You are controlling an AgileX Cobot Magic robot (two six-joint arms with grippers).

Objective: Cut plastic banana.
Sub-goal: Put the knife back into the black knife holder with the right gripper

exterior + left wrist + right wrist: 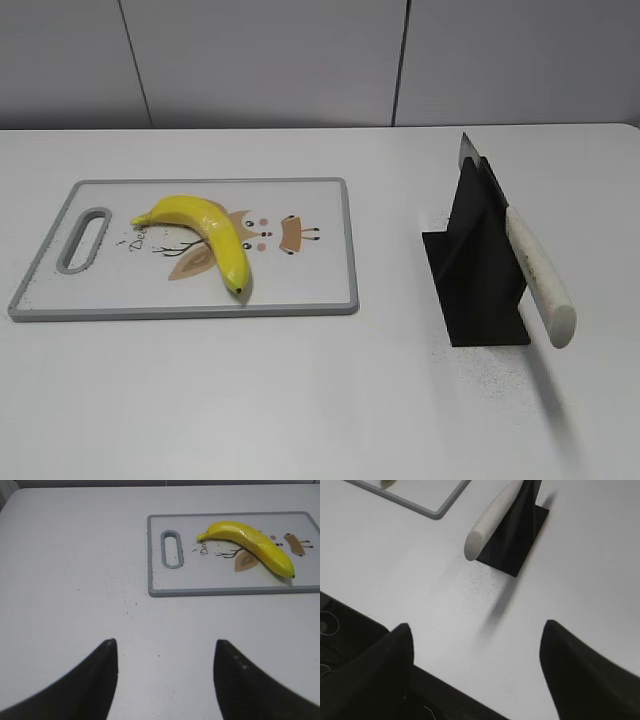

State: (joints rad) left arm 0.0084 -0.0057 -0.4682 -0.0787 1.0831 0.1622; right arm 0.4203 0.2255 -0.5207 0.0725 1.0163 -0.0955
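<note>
The glossy yellow plastic banana [205, 232] lies whole on a white cutting board [310, 290] with a grey rim, left of centre; it also shows in the left wrist view [252, 545]. A knife with a cream handle [538, 270] rests slanted in a black stand [478, 270] at the right; its handle shows in the right wrist view [492, 515]. My left gripper [165, 647] is open and empty over bare table, near and left of the board. My right gripper [476, 630] is open and empty above the table's front edge, short of the knife handle. Neither gripper shows in the exterior view.
The cutting board [225, 591] has a handle slot [171, 549] at its left end. Dark specks dot the white table [300, 400] near the stand and left of the board. The table's front edge and a dark floor with cables [350, 630] lie below my right gripper.
</note>
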